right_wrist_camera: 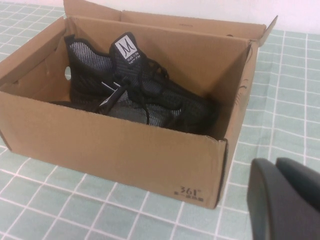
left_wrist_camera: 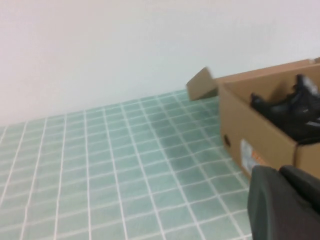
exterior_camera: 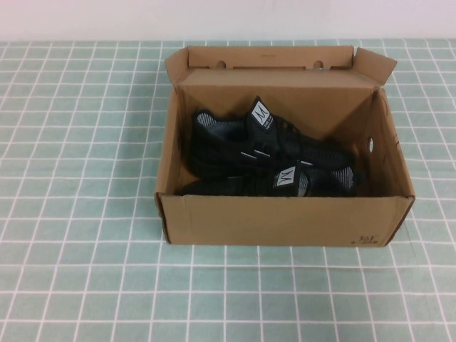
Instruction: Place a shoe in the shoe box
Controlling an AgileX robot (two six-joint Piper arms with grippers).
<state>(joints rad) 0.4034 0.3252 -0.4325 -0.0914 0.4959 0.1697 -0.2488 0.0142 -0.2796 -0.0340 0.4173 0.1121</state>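
Two black sneakers are seen inside the open shoe box (exterior_camera: 285, 221) on the tiled cloth (exterior_camera: 85, 178): the shoe (exterior_camera: 235, 146) behind, its mate (exterior_camera: 285, 182) in front. The left gripper (left_wrist_camera: 285, 205) is moving beside the box and the right gripper (right_wrist_camera: 287, 200) is parked before its front corner, their opening not discernible

setting: staged test bench | green checked tablecloth (exterior_camera: 85, 214); plain white wall (exterior_camera: 228, 18)

The shoe box (exterior_camera: 285, 221) is brown cardboard with black print; the shoe (exterior_camera: 242, 142) is black, white-labelled; the tablecloth (exterior_camera: 78, 178) is green-and-white checked.
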